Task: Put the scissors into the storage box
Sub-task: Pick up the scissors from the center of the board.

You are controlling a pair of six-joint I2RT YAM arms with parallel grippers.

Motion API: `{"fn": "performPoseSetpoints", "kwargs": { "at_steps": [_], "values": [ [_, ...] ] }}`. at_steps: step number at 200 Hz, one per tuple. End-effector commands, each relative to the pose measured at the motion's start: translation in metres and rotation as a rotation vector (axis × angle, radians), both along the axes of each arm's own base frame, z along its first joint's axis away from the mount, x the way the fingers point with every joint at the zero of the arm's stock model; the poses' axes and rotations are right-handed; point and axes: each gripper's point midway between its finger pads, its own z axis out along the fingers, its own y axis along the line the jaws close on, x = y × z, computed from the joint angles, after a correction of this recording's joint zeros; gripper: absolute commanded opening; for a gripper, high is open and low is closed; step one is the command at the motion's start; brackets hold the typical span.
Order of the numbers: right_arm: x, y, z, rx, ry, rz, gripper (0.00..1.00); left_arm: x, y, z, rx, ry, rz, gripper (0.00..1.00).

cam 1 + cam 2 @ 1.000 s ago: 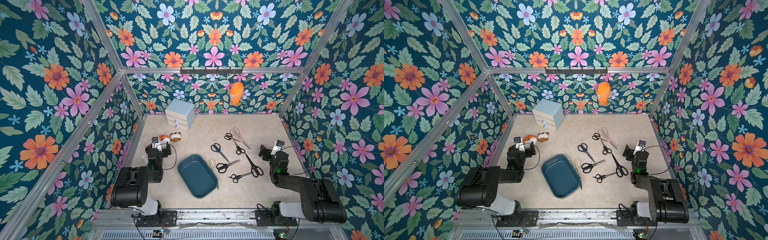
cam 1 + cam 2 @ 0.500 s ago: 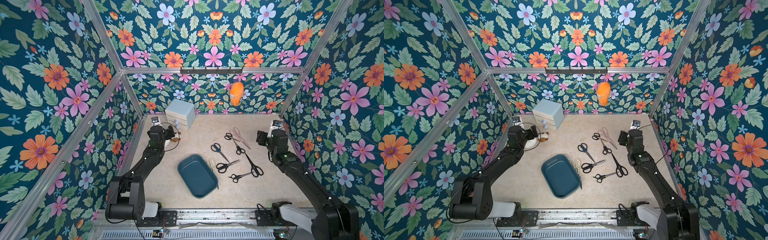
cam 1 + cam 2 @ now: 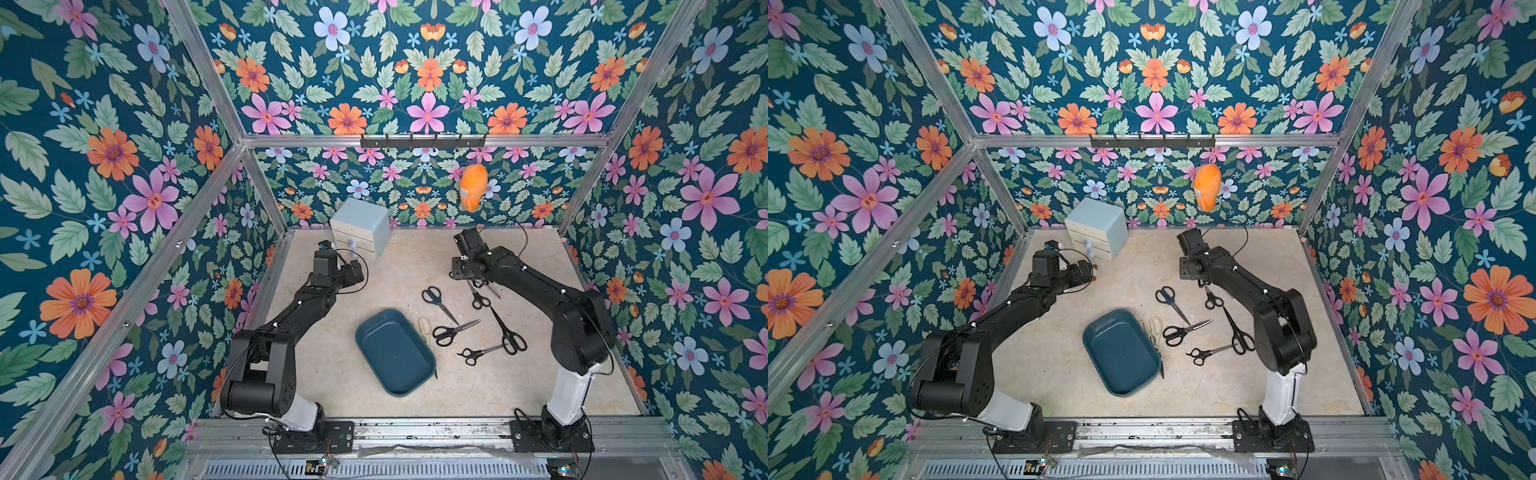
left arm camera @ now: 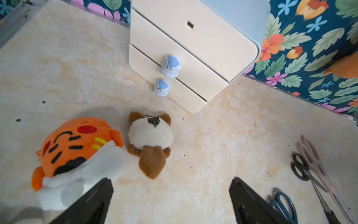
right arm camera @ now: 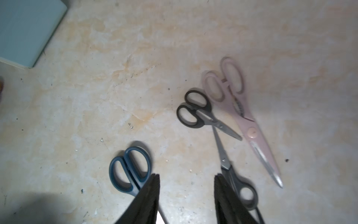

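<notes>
Floral-papered cell, mottled beige counter (image 3: 407, 257). Right jaws apart and empty, low over bare counter between a blue-handled pair (image 5: 129, 170) and a long grey-handled pair (image 5: 238, 180). Beyond them a small black pair (image 5: 195, 110) lies just beside a pink pair (image 5: 242, 112). More scissors (image 3: 453, 330) lie near the storage box (image 3: 392, 353), which holds none. Left jaws apart, empty, near a brown plush toy (image 4: 150, 139). Scissors probably light, stiff, slick, lying flat. Best pinched across the thicker plastic handles or the pivot, not the blades.
</notes>
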Motion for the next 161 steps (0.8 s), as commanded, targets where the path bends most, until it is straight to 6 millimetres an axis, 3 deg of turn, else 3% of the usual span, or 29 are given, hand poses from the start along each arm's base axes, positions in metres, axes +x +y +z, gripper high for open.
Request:
{"fn": "performPoseSetpoints", "kwargs": {
  "at_steps": [1,28,55,85,161],
  "values": [
    [-0.005,0.014,-0.027,-0.002,0.164,0.002,0.43,-0.001,-0.007,0.000,-0.031,0.006,-0.017,0.99],
    [0.015,0.032,-0.042,0.013,0.204,0.003,0.40,0.001,-0.014,0.011,-0.050,-0.021,-0.040,0.99],
    [0.020,0.045,-0.051,0.027,0.245,0.014,0.34,0.000,-0.014,0.017,-0.046,-0.038,-0.037,0.99],
    [0.011,0.054,-0.058,0.001,0.275,0.053,0.32,0.001,-0.013,0.019,-0.042,-0.043,-0.039,0.99],
    [-0.016,0.049,-0.076,-0.058,0.342,0.122,0.32,0.002,-0.013,0.020,-0.042,-0.039,-0.037,0.99]
  ]
}}
